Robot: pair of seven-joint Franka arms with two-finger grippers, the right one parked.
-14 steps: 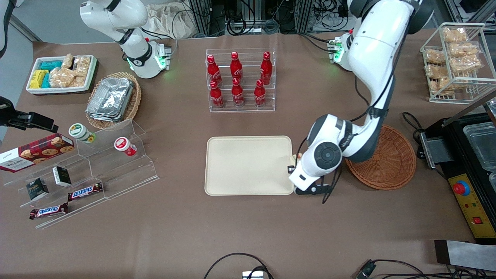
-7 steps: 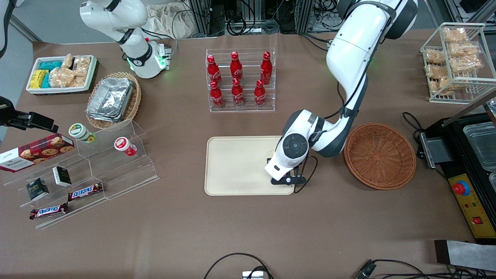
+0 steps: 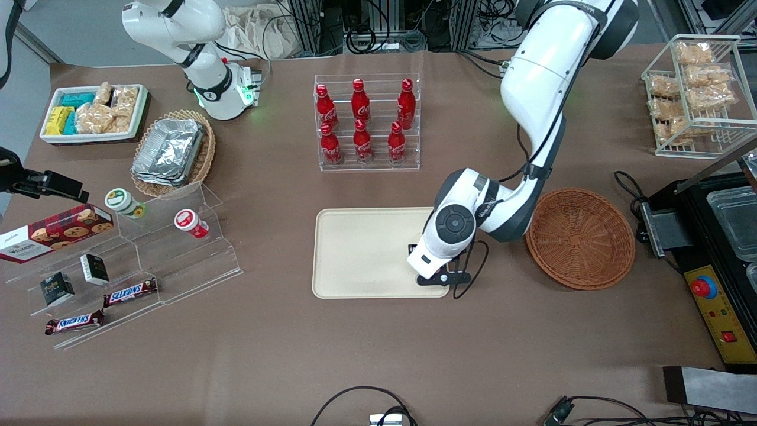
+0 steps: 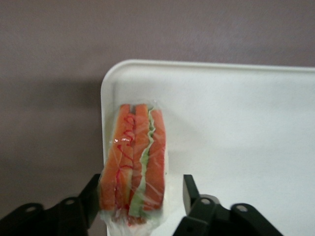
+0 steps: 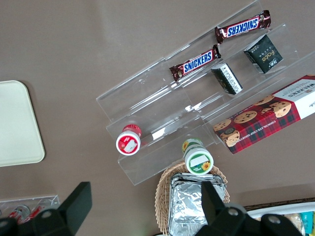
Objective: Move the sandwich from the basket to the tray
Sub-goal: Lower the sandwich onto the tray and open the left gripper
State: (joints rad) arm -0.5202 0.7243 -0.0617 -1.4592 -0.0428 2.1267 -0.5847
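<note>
The sandwich [image 4: 135,162], a clear-wrapped wedge with orange and pale green layers, lies on the beige tray [image 4: 236,123] right along its edge, close to a rounded corner. My gripper [image 4: 140,201] is open and straddles it: one finger sits beside the wrap and the other stands apart with bare tray showing in the gap. In the front view the gripper [image 3: 436,269] hangs over the tray [image 3: 361,248] at its end nearest the round reddish-brown basket [image 3: 579,236]. The wrist hides the sandwich there. Nothing shows in the basket.
A clear rack of red cola bottles [image 3: 368,121] stands farther from the front camera than the tray. An acrylic step shelf [image 3: 136,254] with snacks and an oval basket of foil containers [image 3: 171,151] lie toward the parked arm's end. A wire rack [image 3: 698,89] and a black appliance [image 3: 721,248] stand toward the working arm's end.
The arm swung from the basket's edge to over the tray's end. In the last half second it shifted slightly back toward the basket.
</note>
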